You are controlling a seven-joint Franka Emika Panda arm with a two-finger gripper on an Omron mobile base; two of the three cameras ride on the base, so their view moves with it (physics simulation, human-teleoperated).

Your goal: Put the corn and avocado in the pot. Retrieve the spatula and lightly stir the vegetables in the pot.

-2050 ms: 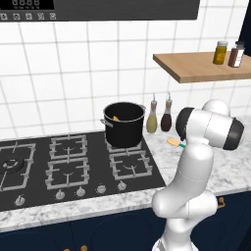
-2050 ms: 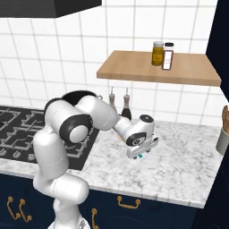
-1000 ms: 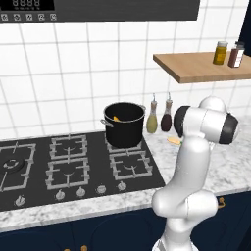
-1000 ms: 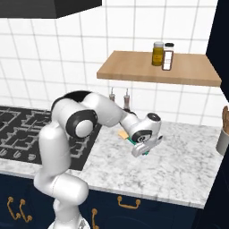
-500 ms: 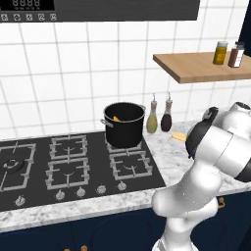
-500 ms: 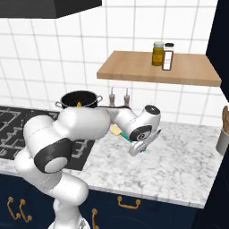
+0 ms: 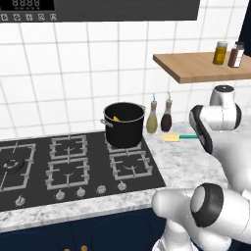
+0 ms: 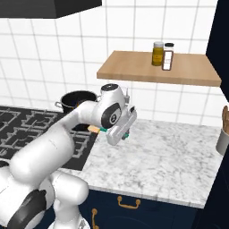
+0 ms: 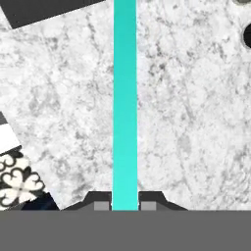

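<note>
My gripper (image 8: pixel 125 133) is shut on the teal-green handle (image 9: pixel 124 98) of the spatula, which runs straight up the hand view from between my fingertips (image 9: pixel 101 206) over the marble counter. The spatula (image 7: pixel 172 138) lies about level, its tan-orange blade (image 8: pixel 94 129) pointing toward the stove. The black pot (image 7: pixel 123 125) stands on the back right burner with the yellow corn (image 7: pixel 116 118) inside it. In the right base view the pot (image 8: pixel 79 99) sits behind my arm. The avocado is hidden.
An olive bottle (image 7: pixel 152 121) and a dark bottle (image 7: pixel 167 119) stand right of the pot by the wall. A wooden shelf (image 8: pixel 156 68) with two jars hangs above the counter. The gas hob (image 7: pixel 73 162) is on the left, open marble counter (image 8: pixel 161 156) on the right.
The arm has swung round, and the hand with the spatula has risen a little and moved left toward the stove. The gripper stays shut on the handle.
</note>
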